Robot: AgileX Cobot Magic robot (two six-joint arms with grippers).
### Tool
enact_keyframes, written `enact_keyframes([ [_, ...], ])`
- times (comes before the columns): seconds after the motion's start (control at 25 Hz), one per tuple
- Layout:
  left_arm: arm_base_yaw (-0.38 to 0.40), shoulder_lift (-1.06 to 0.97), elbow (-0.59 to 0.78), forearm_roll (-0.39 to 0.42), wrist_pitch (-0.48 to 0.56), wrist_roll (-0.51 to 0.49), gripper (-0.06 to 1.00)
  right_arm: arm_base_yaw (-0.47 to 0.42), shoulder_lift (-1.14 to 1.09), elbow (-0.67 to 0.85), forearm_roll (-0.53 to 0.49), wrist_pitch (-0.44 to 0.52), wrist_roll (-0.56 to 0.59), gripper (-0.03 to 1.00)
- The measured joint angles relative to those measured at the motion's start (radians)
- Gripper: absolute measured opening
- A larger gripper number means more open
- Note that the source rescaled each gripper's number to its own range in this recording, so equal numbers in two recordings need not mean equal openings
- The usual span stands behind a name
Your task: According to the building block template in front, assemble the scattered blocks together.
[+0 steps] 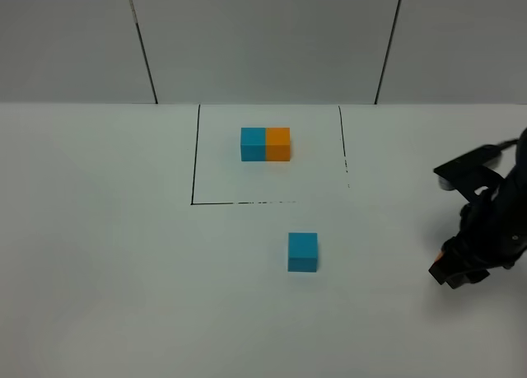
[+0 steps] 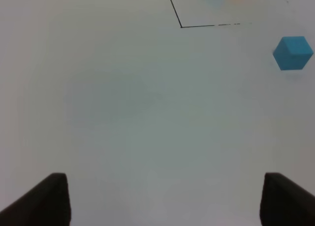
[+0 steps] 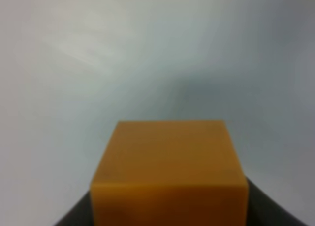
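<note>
Two grippers differ. The right gripper pinches the orange cube near the right side of the table, well apart from the blue cube. That cube lies just outside the outlined square holding the two-colour bar. The left gripper is spread wide, touching nothing.

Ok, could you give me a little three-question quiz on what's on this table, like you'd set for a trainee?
1. True or false: the two-colour bar lies inside the black outline drawn on the table.
2. Fill the gap: the loose blue cube stands ___ that outline, on the side nearer the camera.
3. What sits between the fingers of the right gripper?
A) the blue cube
B) an orange cube
C) nothing

Key: 1 true; 2 outside; 3 B.
</note>
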Motion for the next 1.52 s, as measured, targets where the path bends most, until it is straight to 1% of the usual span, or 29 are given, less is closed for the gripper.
enact_keyframes([
  [0.08, 0.0, 0.0, 0.0, 0.0, 0.0, 0.0, 0.66, 0.044, 0.014, -0.055, -0.017, 0.029, -0.177, 0.0],
  [0.16, 0.0, 0.0, 0.0, 0.0, 0.0, 0.0, 0.66, 0.079, 0.039, -0.114, -0.029, 0.064, -0.284, 0.0],
  [0.24, 0.0, 0.0, 0.0, 0.0, 0.0, 0.0, 0.66, 0.119, 0.09, -0.181, -0.062, 0.111, -0.339, 0.0],
  [0.36, 0.0, 0.0, 0.0, 0.0, 0.0, 0.0, 0.66, 0.17, 0.176, -0.275, -0.132, 0.177, -0.337, 0.0],
  [0.48, 0.0, 0.0, 0.0, 0.0, 0.0, 0.0, 0.66, 0.215, 0.252, -0.359, -0.189, 0.195, -0.319, 0.0],
  [0.6, 0.0, 0.0, 0.0, 0.0, 0.0, 0.0, 0.66, 0.252, 0.309, -0.429, -0.21, 0.199, -0.328, 0.0],
  [0.72, 0.0, 0.0, 0.0, 0.0, 0.0, 0.0, 0.66, 0.275, 0.36, -0.493, -0.211, 0.202, -0.342, 0.0],
  [0.92, 0.0, 0.0, 0.0, 0.0, 0.0, 0.0, 0.66, 0.282, 0.437, -0.564, -0.196, 0.252, -0.373, 0.0],
  [1.12, 0.0, 0.0, 0.0, 0.0, 0.0, 0.0, 0.66, 0.282, 0.477, -0.565, -0.181, 0.261, -0.383, 0.0],
  [1.36, 0.0, 0.0, 0.0, 0.0, 0.0, 0.0, 0.66, 0.282, 0.499, -0.565, -0.141, 0.246, -0.384, 0.0],
  [1.52, 0.0, 0.0, 0.0, 0.0, 0.0, 0.0, 0.66, 0.282, 0.501, -0.557, -0.136, 0.234, -0.384, 0.0],
])
